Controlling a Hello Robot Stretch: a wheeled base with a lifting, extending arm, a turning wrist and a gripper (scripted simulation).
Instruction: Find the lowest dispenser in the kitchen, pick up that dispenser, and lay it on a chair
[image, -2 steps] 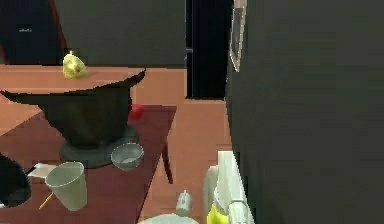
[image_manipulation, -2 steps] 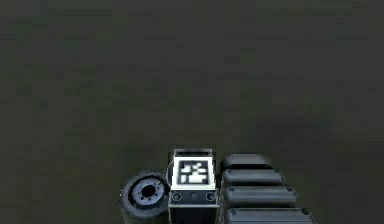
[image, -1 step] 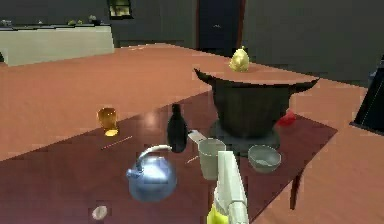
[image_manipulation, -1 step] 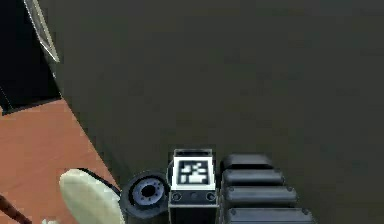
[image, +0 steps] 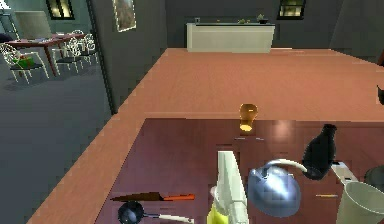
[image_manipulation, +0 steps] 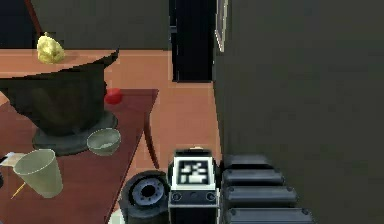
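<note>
Dark red table (image: 180, 150) in the foreground. A black dispenser (image: 320, 152), probably the task's one, stands on the table near its right end in the forward view. Its long axis is upright and its neck tips slightly toward that end; nozzle direction is too small to tell. Also on the table: a steel kettle (image: 272, 188), an orange cup (image: 247, 116) by the far edge, and a red-handled knife (image: 150, 197) by the near edge. White chairs (image: 22, 60) stand well beyond the table's far left corner. In the arm side view the table bears a big dark bowl (image_manipulation: 65, 95), a pale cup (image_manipulation: 37, 172) and a red apple (image_manipulation: 114, 97). The gripper (image_manipulation: 148, 196) sits low, just beside the table's edge. I cannot tell the claw's state or whether it holds anything.
</note>
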